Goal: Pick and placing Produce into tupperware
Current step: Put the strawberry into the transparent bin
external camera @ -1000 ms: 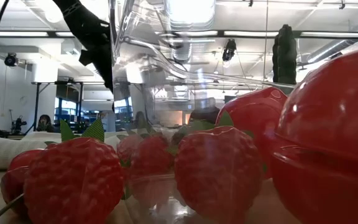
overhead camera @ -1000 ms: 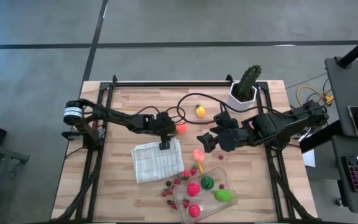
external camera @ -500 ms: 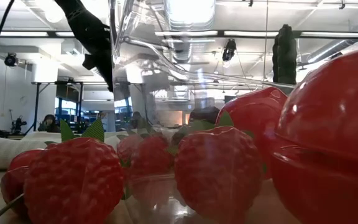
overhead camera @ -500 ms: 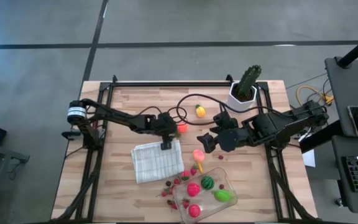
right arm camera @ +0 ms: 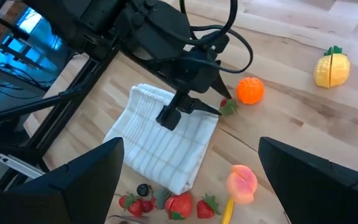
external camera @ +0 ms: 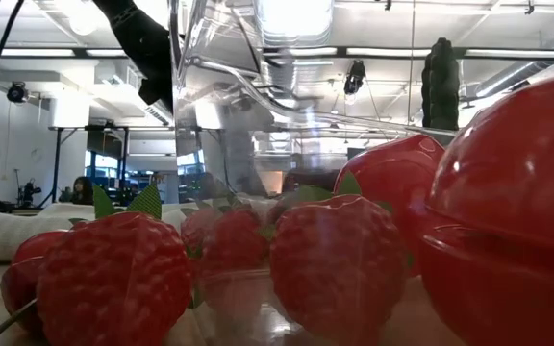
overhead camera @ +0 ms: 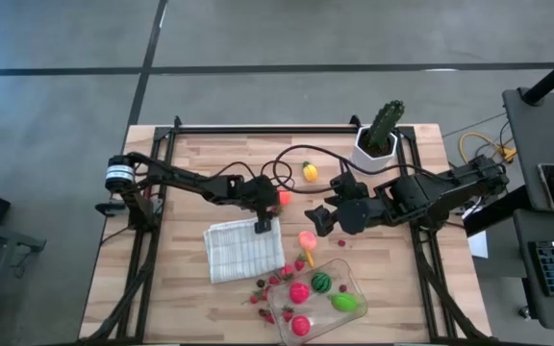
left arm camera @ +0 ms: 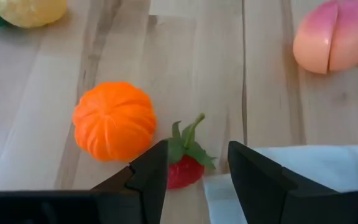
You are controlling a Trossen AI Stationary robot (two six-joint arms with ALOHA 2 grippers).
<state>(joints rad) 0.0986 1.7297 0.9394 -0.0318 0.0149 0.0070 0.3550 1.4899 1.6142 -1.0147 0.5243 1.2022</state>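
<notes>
My left gripper [overhead camera: 263,223] [left arm camera: 194,152] hovers open over the far right corner of the white checked cloth [overhead camera: 243,248]. Its fingers stand on either side of a small red strawberry [left arm camera: 185,169] on the table beside an orange tangerine [left arm camera: 114,121] [overhead camera: 280,197]. My right gripper [overhead camera: 317,219] waits open near the table's middle, above a pink peach [overhead camera: 307,239]. A yellow fruit [overhead camera: 310,172] lies farther back. The clear tupperware [overhead camera: 339,267] sits at the near edge with several pieces of produce in it; small red berries [overhead camera: 263,288] lie beside it.
A dark green cactus in a white pot [overhead camera: 378,135] stands at the far right. A black cable [overhead camera: 291,159] loops over the far part of the table. The low view is filled by strawberries [external camera: 113,279] close to the camera and the tupperware wall [external camera: 258,144].
My left gripper has edged a little toward the table's right, closer to the tangerine. The produce, the cloth and the right arm have stayed where they were.
</notes>
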